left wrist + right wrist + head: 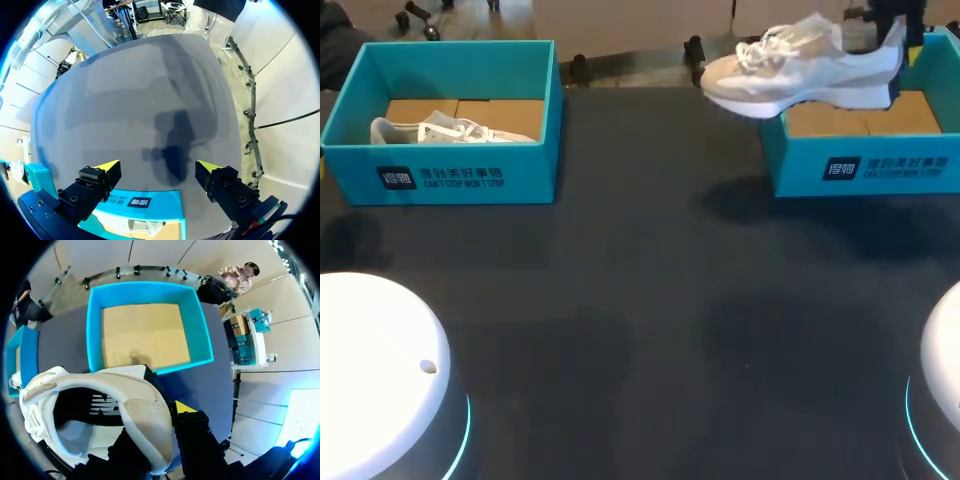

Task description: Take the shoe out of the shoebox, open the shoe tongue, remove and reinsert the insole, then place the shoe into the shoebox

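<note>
A white and beige shoe [800,65] hangs in the air over the left wall of the right blue shoebox [860,168], toe pointing left. My right gripper [897,45] holds it at the heel. In the right wrist view the gripper [161,412] is shut on the shoe's heel collar [135,410], one yellow tip outside and the other finger hidden inside the shoe. The empty right shoebox [145,290] lies beneath, its cardboard floor bare. My left gripper [159,167] hovers open above the table by the left shoebox [145,202], holding nothing.
The left blue shoebox [440,175] at the back left holds a second white shoe [440,130]. Two white round arm bases [370,370] [945,380] stand at the near corners. The dark tabletop [640,300] stretches between the boxes.
</note>
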Controlling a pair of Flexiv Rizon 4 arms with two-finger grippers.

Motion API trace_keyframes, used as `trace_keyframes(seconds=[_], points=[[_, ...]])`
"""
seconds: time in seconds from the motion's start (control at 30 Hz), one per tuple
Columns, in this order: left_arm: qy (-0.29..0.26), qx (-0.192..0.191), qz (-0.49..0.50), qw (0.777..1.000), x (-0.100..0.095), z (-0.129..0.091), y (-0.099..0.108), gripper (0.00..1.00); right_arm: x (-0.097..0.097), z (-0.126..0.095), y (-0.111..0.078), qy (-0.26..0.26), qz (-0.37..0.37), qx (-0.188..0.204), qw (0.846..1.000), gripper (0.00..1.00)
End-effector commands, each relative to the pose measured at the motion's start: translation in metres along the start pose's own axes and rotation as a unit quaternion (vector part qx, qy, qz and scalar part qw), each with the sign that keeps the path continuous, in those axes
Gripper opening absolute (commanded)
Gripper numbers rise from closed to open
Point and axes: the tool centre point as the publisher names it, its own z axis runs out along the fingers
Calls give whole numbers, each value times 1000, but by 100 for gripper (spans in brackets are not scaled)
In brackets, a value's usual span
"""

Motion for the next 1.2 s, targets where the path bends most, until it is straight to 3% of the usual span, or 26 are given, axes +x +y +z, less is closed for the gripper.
trace_keyframes(seconds=[0.03, 0.47, 0.83, 1.2], points=[[1, -2, 0, 1000, 0, 0, -1, 100, 14, -8, -28, -11, 0, -88, 996, 0], [1, -2, 0, 1000, 0, 0, -1, 100, 66, -22, -97, 8, -38, -88, 995, 0], [1, -2, 0, 1000, 0, 0, -1, 100, 121, -20, -155, 25, -14, -54, 998, 0], [1, -2, 0, 1000, 0, 0, -1, 100, 156, -15, -191, 36, -10, -27, 999, 0]])
